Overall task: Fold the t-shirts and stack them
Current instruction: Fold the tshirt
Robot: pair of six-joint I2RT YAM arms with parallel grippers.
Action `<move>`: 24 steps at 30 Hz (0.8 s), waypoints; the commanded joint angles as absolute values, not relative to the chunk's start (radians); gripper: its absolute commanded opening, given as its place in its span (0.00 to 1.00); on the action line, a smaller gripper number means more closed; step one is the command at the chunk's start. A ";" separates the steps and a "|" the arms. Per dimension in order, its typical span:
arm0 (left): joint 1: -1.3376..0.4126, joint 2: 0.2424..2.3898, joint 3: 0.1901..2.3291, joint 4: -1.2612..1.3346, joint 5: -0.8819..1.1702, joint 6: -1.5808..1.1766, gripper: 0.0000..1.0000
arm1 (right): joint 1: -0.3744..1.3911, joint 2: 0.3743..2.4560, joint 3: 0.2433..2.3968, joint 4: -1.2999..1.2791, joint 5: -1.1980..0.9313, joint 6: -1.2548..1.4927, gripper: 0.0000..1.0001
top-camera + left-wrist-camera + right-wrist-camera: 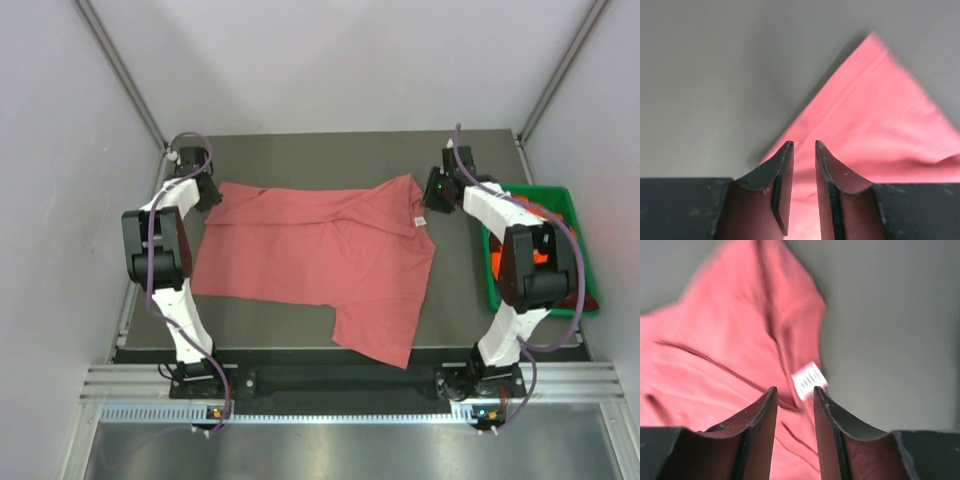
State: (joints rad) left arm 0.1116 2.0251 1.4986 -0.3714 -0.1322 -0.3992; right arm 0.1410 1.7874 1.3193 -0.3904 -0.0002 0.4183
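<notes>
dark table (pixel 300 160) carries 1 salmon-pink t-shirt (pixel 320 255) spread out, green bin (pixel 545 190) at its right edge.

T-shirt (pixel 320 255) on table (pixel 330 155); bin (pixel 545 190) to right

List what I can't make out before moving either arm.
Contents of the green bin: top view, the right arm covers most; only orange and dark patches show.
Print on the label: blurred in right wrist view, too small from above.
Most of the salmon-pink t-shirt: left wrist view frames one blurred corner.
</notes>
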 commanded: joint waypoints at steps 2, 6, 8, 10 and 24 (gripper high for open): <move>0.117 1.895 1.395 -0.359 -0.138 -0.468 0.29 | 0.137 1.730 1.203 -0.393 0.018 0.503 0.36; 0.115 1.801 1.310 -0.344 -0.071 -0.491 0.26 | 0.137 1.695 1.129 -0.422 0.086 0.528 0.37; 0.115 1.769 1.260 -0.341 -0.090 -0.488 0.26 | 0.137 1.684 1.085 -0.422 0.087 0.537 0.37; 0.115 1.738 1.224 -0.344 -0.097 -0.492 0.26 | 0.137 1.667 1.037 -0.416 0.090 0.543 0.37; 0.120 1.695 1.048 -0.353 -0.065 -0.643 0.24 | 0.080 1.597 0.896 -0.359 0.190 0.509 0.00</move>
State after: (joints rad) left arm 0.1123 1.7267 1.0679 -0.3679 -0.1001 -0.5823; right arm 0.1287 1.6295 0.9100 -0.3817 0.1204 0.5343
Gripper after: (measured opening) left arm 0.242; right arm 0.008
